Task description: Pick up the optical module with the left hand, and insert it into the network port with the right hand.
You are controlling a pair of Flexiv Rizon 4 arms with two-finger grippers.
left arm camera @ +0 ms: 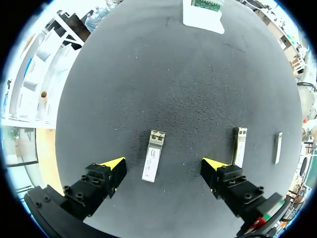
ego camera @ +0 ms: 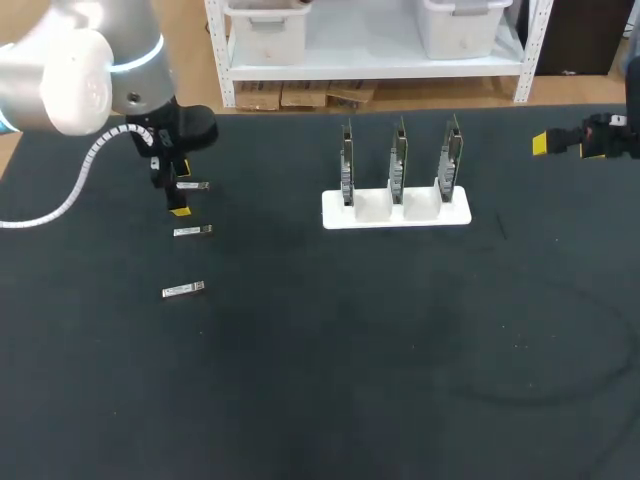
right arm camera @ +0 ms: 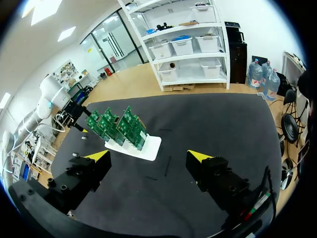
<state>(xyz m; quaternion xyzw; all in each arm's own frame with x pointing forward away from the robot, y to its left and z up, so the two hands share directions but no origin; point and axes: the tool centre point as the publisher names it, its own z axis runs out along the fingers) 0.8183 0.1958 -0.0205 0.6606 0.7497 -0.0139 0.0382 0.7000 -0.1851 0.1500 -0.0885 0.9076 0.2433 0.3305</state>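
Optical module (left arm camera: 152, 162) lies flat on the table (left arm camera: 173, 74), untouched, between the spread jaws of the left gripper (left arm camera: 164, 164). Lowering straight and closing across its narrow sides should spare the neighbouring module (left arm camera: 239, 146) just beside the gripper. Right gripper (right arm camera: 148, 156) hangs spread and empty, well apart.

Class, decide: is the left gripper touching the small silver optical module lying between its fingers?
Apart. The left wrist view shows black table between the small silver optical module and each finger of the left gripper.

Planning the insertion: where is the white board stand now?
In the head view the white stand sits on the table, far middle, right of the left gripper and modules.
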